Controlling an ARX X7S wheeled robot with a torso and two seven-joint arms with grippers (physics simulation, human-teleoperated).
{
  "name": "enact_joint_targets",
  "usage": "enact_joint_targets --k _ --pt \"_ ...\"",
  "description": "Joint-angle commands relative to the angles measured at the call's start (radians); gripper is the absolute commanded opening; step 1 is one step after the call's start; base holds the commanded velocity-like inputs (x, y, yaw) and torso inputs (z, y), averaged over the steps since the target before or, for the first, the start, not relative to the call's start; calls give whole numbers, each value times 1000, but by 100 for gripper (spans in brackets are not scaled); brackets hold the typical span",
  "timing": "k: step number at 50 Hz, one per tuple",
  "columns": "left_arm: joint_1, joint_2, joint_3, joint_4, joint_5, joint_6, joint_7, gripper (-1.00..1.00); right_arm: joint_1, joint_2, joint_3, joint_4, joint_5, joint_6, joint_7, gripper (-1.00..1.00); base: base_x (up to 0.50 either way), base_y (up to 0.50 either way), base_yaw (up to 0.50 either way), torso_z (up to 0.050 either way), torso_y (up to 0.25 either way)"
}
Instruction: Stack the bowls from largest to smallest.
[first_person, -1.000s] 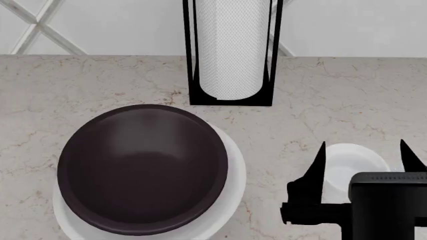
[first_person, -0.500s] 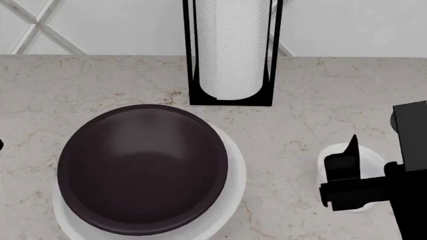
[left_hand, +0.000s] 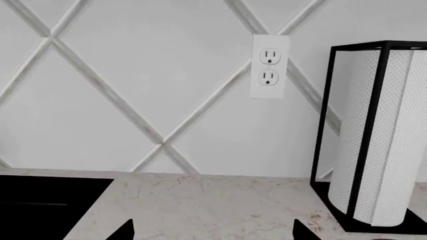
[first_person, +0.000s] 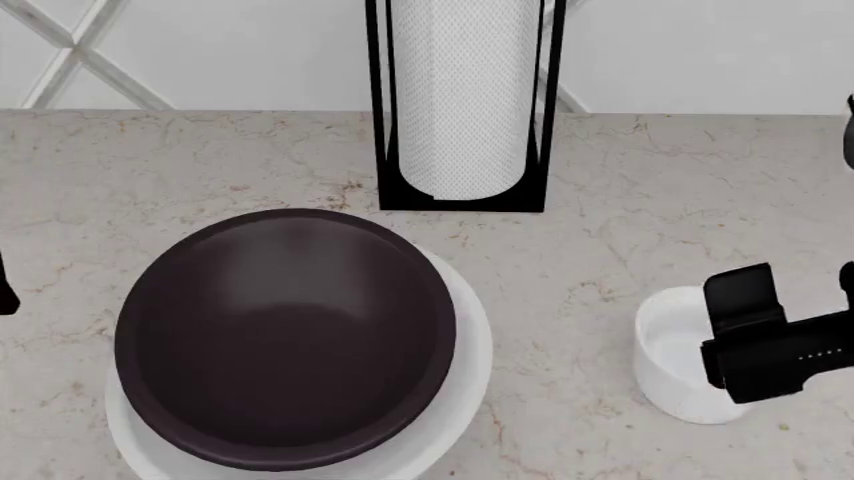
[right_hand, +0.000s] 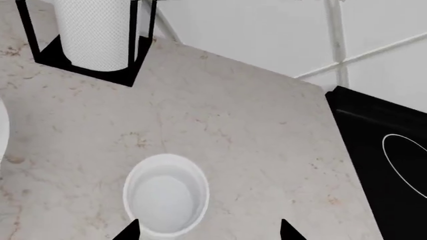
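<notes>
So the right arm had swung up and back over that last second, and its pincer (right_hand: 208, 231) ended up open and empty, hovering over the small white bowl (first_person: 683, 358). Biggest first: the wide white bowl (first_person: 461, 385) sat on the bench (first_person: 200, 170) with the dark brown bowl (first_person: 284, 335) already nested in it. The little cup-like one stood well off to the right, alone. It looked glossy, rigid, light and probably slippery, so I'd pinch across the rim. Left pincer (left_hand: 212, 231) looked open, holding nothing. No readable writing anywhere.
</notes>
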Motion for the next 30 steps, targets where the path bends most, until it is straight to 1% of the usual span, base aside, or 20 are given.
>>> enact_joint_targets --k 1,6,7,18,25,30 --pt "12 1 -8 -1 0 14 10 100 175 9 -190 173 79 11 14 100 0 0 0 0 0" --pt "23 -6 -14 -13 9 26 26 100 184 -9 -206 202 16 4 -45 100 0 0 0 0 0" --pt "27 -8 -18 -17 9 30 29 100 177 -14 -201 219 -28 1 -80 100 0 0 0 0 0" --pt "33 2 -9 -29 26 41 41 100 184 -44 -225 296 -236 -38 -264 100 0 0 0 0 0" --pt "50 2 -12 -38 36 54 50 100 185 -58 -244 336 -277 -64 -305 100 0 0 0 0 0" --pt "57 4 -12 -41 39 60 52 100 199 -87 -279 375 -352 -79 -376 100 0 0 0 0 0"
